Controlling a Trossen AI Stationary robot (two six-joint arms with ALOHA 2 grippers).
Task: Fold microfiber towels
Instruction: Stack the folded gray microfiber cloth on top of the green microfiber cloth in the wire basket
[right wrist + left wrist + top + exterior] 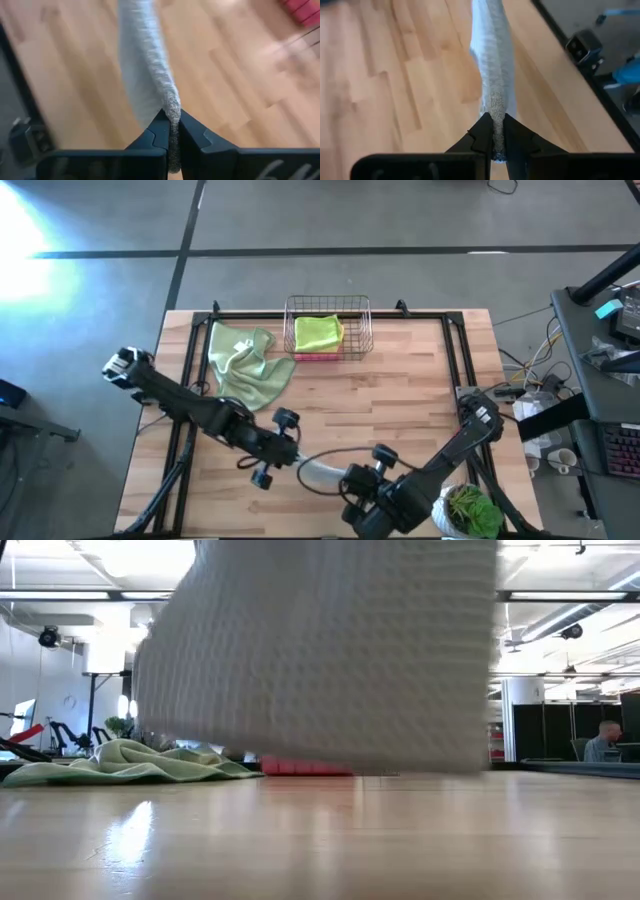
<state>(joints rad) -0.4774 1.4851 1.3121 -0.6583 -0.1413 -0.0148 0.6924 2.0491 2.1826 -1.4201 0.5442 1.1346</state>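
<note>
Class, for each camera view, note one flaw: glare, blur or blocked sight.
High view: strong glare at the top left floor. Low view: the grey towel hangs close, blurred, blocking most of the room. Right wrist view: the basket corner and red cloth smear; left wrist view: far table edge soft.

Bright ceiling lights, floor glare, motion-blurred grey towel [320, 650].

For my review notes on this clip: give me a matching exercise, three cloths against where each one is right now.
Things:
1. grey towel
2. pale green towel
3. lime towel

Places:
A. inside the wire basket
B. crumpled on the table, beside the basket
C. pinched between the left gripper and right gripper, both shut on it

Pairs: 1-C, 2-B, 3-A
</note>
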